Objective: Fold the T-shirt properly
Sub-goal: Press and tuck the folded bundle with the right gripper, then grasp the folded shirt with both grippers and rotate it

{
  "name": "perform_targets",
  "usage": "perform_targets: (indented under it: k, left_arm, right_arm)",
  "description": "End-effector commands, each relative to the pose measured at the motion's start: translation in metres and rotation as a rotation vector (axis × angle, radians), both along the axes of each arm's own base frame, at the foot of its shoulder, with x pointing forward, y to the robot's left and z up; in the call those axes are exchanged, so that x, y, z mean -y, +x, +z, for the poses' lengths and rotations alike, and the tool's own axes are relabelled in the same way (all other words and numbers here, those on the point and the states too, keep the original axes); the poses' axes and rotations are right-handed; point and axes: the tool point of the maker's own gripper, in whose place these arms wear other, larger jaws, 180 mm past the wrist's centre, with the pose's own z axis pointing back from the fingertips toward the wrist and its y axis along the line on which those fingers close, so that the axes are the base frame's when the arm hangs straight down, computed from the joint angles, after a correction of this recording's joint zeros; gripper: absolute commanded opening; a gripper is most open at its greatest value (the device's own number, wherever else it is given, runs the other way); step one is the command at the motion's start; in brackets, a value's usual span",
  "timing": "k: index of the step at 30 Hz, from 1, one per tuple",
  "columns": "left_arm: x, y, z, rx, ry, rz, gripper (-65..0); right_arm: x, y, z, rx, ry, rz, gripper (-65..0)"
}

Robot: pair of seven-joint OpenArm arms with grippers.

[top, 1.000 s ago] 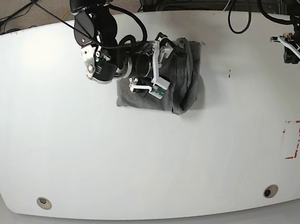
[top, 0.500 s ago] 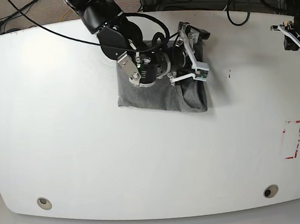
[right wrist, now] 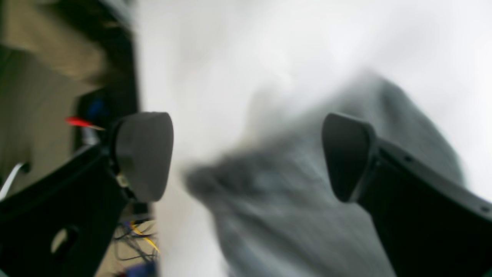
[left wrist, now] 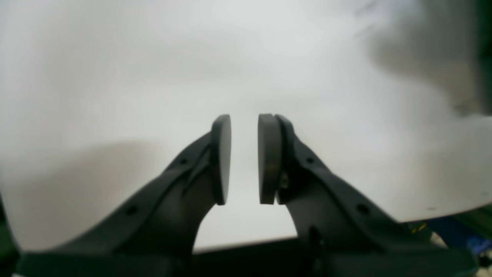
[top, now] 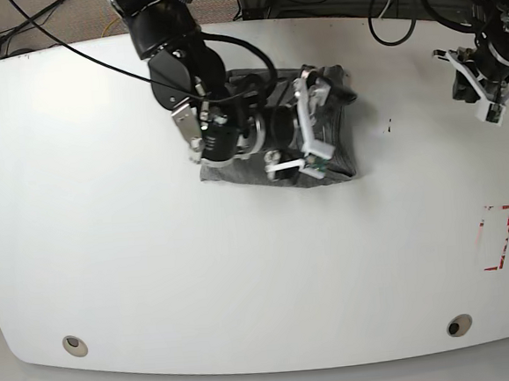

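Grey T-shirt [top: 340,153] lies under the right arm's spread jaws.

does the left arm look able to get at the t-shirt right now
Probably not without a long reach: the left tool hangs near the table's far edge, well apart from the T-shirt, and the right tool hovers over it.

1. A broad white table [top: 156,278] with rounded corners fills most of the base view.
2. Two round grommets [top: 74,345] sit near its front edge.
3. Red tape marks [top: 496,238] lie toward one side.
4. Black cables [top: 398,3] trail over brownish floor [top: 38,13] behind.
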Motion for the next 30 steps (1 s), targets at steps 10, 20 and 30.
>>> perform_targets:
  k: [10,20,30]
  left_arm:
    - [0.147,0.049,0.003,0.066,-0.153,-0.412,-54.2]
    - [0.232,0.056,0.002,0.072,-0.320,-0.531,-54.2]
    - [0.188,0.057,-0.051,-0.099,-0.221,-0.475,-54.2]
  right_arm:
    - [0.141,0.067,0.001,-0.029,0.034,-0.343,-20.6]
    - [0.182,0.080,-0.029,-0.078,-0.070,-0.434,-49.0]
    - [0.183,0.088,-0.053,-0.025,-0.190,-0.485,-48.4]
